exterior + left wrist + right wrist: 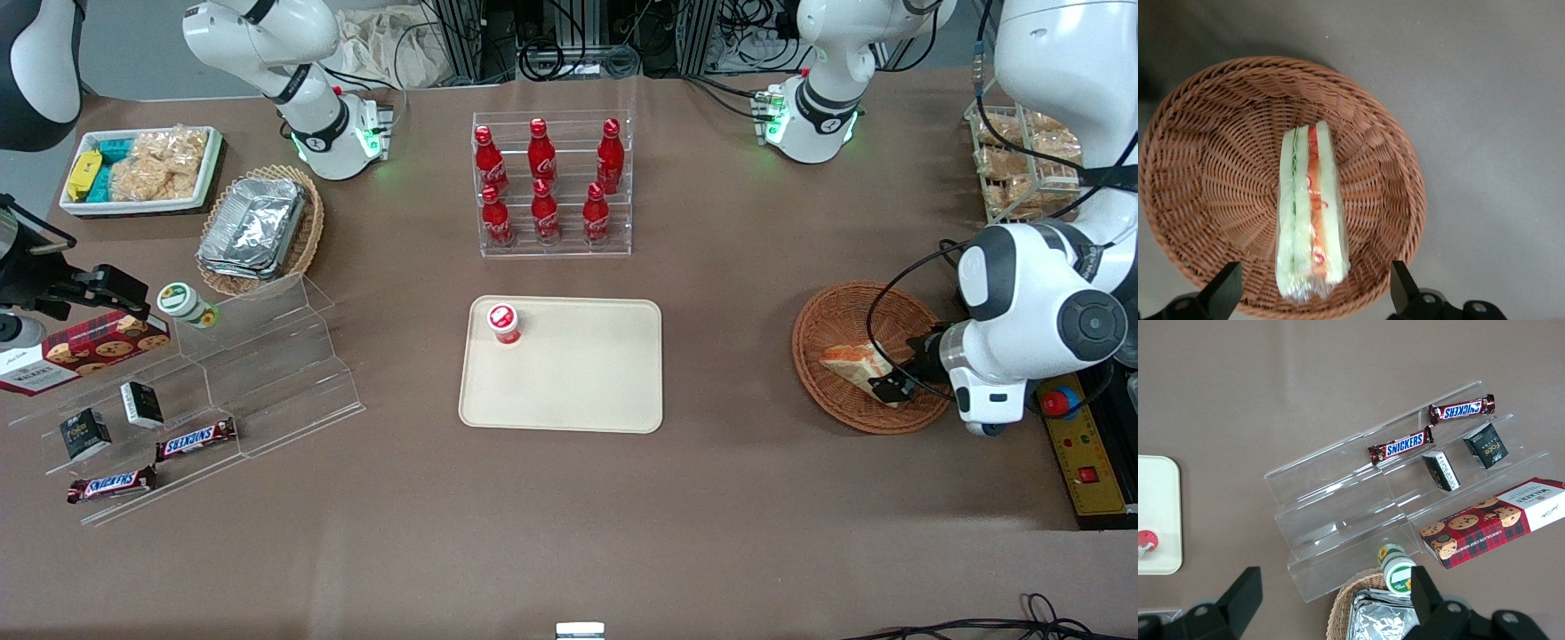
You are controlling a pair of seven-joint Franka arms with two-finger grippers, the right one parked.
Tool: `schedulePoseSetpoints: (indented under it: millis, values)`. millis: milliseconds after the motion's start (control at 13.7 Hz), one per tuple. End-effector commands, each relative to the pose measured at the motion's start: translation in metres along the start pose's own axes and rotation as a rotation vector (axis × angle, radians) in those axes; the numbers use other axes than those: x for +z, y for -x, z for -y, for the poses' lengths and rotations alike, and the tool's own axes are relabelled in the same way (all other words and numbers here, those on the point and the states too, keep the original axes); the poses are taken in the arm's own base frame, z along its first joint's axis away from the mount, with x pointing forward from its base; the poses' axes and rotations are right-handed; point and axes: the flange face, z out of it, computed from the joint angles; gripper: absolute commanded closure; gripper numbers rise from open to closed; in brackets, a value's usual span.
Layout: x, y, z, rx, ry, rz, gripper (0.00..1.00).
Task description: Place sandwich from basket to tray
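The black two-finger end effector (1311, 293) hangs open over the soft white-bread wedge sandwich (1310, 213) in the round brown woven basket (1198, 167), and a hard squeeze could squash it.

The sandwich (852, 362) lies in the basket (822, 326) at the worktop's (569, 498) working-arm end, the gripper (892, 388) over it with open jaws, well apart from the tray (578, 382).

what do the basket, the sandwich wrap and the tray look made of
Basket: woven wicker, reddish-brown, matte; the weave shows plainly. Sandwich: soft white bread, seemingly in clear glossy film that crinkles at one end. Tray: probably smooth cream plastic, moulded with rounded corners. The hand hovers open above the basket.
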Motion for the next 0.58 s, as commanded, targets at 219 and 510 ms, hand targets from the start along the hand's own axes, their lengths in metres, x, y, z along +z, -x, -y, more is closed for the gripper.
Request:
schedulePoseSetpoints:
  millis: [219, 510]
  values:
    - [0.040, 0.011, 0.015, -0.029, 0.011, 0.003, 0.00]
    - [0.055, 0.012, 0.016, -0.030, -0.005, 0.022, 0.00]
